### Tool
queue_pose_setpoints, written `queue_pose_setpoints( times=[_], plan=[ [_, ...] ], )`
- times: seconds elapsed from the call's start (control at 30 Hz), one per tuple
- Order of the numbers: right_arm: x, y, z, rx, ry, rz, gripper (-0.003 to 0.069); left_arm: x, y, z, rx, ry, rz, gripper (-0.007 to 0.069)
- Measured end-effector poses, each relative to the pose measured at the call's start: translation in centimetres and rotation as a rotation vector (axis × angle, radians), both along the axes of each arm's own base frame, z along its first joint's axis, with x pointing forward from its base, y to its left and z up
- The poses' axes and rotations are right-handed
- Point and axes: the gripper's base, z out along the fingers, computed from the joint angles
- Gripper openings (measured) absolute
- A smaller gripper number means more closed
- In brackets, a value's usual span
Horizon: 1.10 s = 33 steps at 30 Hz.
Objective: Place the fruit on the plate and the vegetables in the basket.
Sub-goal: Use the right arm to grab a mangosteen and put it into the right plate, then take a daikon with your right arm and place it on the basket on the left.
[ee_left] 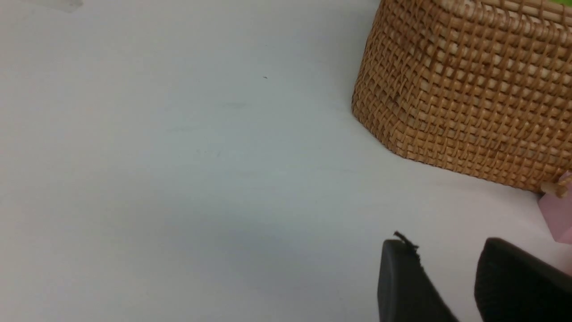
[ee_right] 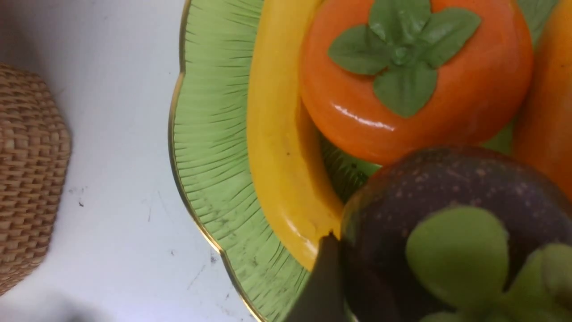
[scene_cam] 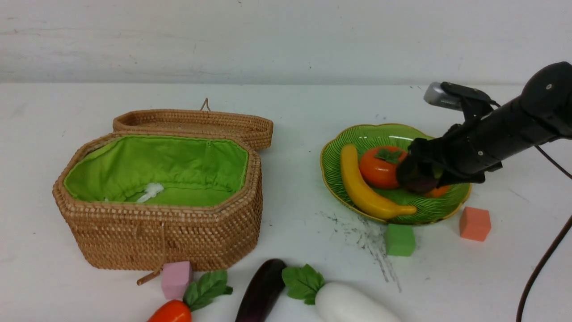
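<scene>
Tabletop; right wrist view alone shows mangosteen clearly.

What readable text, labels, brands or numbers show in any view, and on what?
None: no legible text in any view.
basket, plate, mangosteen in the right gripper: no print.
green cube, orange cube, pink cube: blank faces.
white scrap on the basket lining: too small to tell whether it is a tag.
dark scuffs on the table: marks, not writing.
</scene>
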Motion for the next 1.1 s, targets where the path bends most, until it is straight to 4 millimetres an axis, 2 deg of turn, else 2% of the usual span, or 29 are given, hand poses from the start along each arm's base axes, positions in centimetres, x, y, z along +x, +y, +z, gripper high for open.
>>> queue_pose_setpoints(
  times=[0.1,0.23,0.47,0.53,0.73,0.8,1.0,1.1],
  plan=[
    [0.0,0.0,0.0,0.001,0.004,0.003,0.0682,0.0,0.0,0.0,0.000,0.000,0.000,0.0239],
    [-0.2,0.0,0.3,0.002,0.003,0.007,0.0665,0.0,0.0,0.0,0.000,0.000,0.000,0.0239],
    [-0.9,-0.1,2.6,-0.004,-0.053,0.015,0.0610,0.0,0.0,0.0,0.000,0.000,0.000,0.0239],
    [-1.4,-0.1,3.8,-0.005,-0.078,0.021,0.0595,0.0,0.0,0.0,0.000,0.000,0.000,0.0239],
    [-3.4,-0.3,7.6,-0.032,-0.144,0.063,0.0588,0.0,0.0,0.0,0.000,0.000,0.000,0.0239],
    [-4.0,-0.3,8.3,-0.045,-0.150,0.085,0.0587,0.0,0.0,0.0,0.000,0.000,0.000,0.0239],
    [-7.9,0.4,10.7,-0.054,-0.095,0.331,0.0587,0.0,0.0,0.0,0.000,0.000,0.000,0.0239],
    [-9.3,2.0,11.3,-0.001,-0.059,0.424,0.0587,0.0,0.0,0.0,0.000,0.000,0.000,0.0239]
  ],
)
